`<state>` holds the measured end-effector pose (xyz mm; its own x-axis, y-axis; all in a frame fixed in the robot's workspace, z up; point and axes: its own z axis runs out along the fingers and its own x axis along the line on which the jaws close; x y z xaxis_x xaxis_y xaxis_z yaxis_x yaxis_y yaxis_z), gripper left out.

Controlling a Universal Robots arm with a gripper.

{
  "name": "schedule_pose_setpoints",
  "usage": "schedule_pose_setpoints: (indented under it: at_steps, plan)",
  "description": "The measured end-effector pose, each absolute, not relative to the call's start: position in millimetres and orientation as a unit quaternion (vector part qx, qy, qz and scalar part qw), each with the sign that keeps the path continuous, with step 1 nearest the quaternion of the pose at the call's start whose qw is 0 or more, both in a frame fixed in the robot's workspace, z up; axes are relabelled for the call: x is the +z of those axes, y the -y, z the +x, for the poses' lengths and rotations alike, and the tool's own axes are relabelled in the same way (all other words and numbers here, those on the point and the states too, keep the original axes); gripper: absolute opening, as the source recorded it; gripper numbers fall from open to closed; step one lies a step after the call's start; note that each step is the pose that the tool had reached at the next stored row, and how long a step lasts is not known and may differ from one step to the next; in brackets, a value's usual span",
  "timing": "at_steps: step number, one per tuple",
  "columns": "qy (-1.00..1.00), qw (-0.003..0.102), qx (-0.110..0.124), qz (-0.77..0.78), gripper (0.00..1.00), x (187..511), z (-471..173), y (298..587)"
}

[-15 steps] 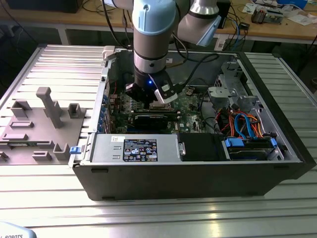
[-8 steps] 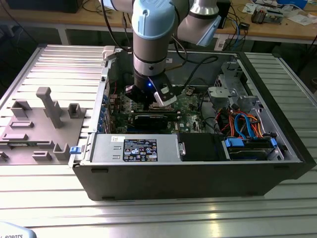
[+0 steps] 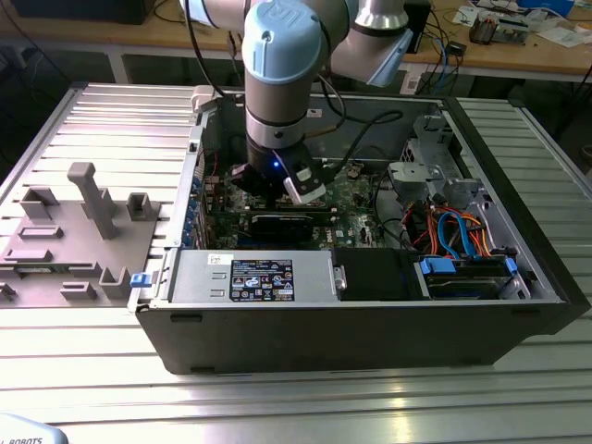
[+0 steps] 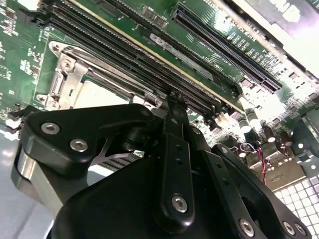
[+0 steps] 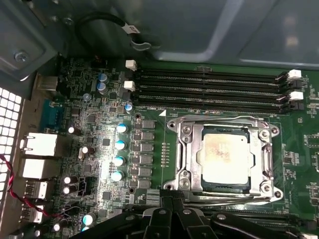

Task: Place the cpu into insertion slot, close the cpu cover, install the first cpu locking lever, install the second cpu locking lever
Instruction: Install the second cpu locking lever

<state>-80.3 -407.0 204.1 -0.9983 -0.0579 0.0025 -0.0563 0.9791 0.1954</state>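
Observation:
In the first wrist view the cpu (image 5: 225,158), a dull silver square, lies seated in the insertion slot (image 5: 173,185) on the green motherboard (image 5: 154,74). The cpu cover (image 5: 187,149), a silvery frame, lies flat over the chip's edges. One thin wire lever (image 5: 224,119) runs along the socket's side by the memory slots. Another lever (image 5: 227,197) runs along the opposite side. My gripper (image 5: 173,200) is shut, its tips just off that second lever's end, with nothing seen between them. The second wrist view has the gripper (image 4: 172,102) beside the cover (image 4: 65,69).
The arm reaches down into an open computer case (image 3: 370,305) on a ribbed metal table. Long memory slots (image 5: 209,87) flank the socket. A black card (image 3: 282,222), a power supply (image 3: 250,277) and drive cables (image 3: 453,231) crowd the case. Grey fixtures (image 3: 88,199) stand at the exterior view's left.

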Motion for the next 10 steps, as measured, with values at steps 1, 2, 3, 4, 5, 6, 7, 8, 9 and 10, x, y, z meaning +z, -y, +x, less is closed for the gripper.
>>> schedule_pose_setpoints:
  at_steps: [1, 2, 3, 4, 5, 6, 7, 8, 9, 10]
  plan:
    - [0.995, 0.004, -0.098, 0.029, 0.11, 203.1, -80.3, 406.9]
    - [0.995, 0.004, -0.098, 0.030, 0.11, 202.8, -80.3, 406.8]
    - [0.995, 0.005, -0.098, 0.032, 0.11, 202.6, -80.4, 406.4]
    - [0.995, 0.005, -0.098, 0.034, 0.11, 202.5, -80.5, 405.7]
    - [0.995, 0.005, -0.098, 0.036, 0.11, 202.5, -80.5, 404.8]
    - [0.994, 0.005, -0.098, 0.039, 0.11, 202.4, -80.4, 403.8]
    - [0.994, 0.005, -0.098, 0.042, 0.11, 202.3, -80.4, 402.9]
    - [0.994, 0.006, -0.098, 0.045, 0.11, 202.1, -80.4, 401.5]
    - [0.994, 0.006, -0.098, 0.048, 0.11, 201.9, -80.4, 400.6]
    - [0.994, 0.006, -0.098, 0.051, 0.11, 201.8, -80.3, 399.9]
